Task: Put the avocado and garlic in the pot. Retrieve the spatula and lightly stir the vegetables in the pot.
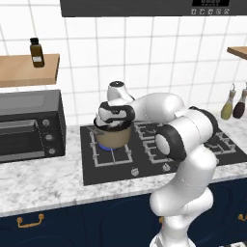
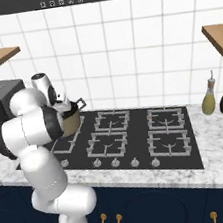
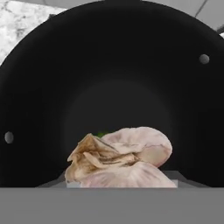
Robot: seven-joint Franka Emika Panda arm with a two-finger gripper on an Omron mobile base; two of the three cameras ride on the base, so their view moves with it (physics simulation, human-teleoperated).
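Holding position: gripper [image 1: 113, 126] hangs in the mouth of the pot [image 1: 114, 138], hand pointing down.
Grip: garlic [image 3: 120, 159] sits right at the fingertips, over the pot's black inside; whether the fingers clamp it or have let go cannot be told, the tips being hidden.
Garlic: one bulb, papery pale skin, pinkish cloves; judged light, dry, a little fragile at the skin; best taken across its widest part.
Avocado: one, a sliver of green [image 3: 103, 134] showing just behind the garlic, low in the pot; judged firm, smooth, apt to roll.
Pot: one, brass-tan, at the back left of the stove [image 2: 137, 135]; two grey loop handles; judged heavy and stiff, not to be moved.
Stove: one, black, several burners.
Spatula: not located.
Oven: one small oven [image 1: 29, 126], on the counter left of the stove.
Bottles: two [image 2: 217, 95] by the wall right of the stove; one brown jar [image 1: 36, 52] on the left shelf.
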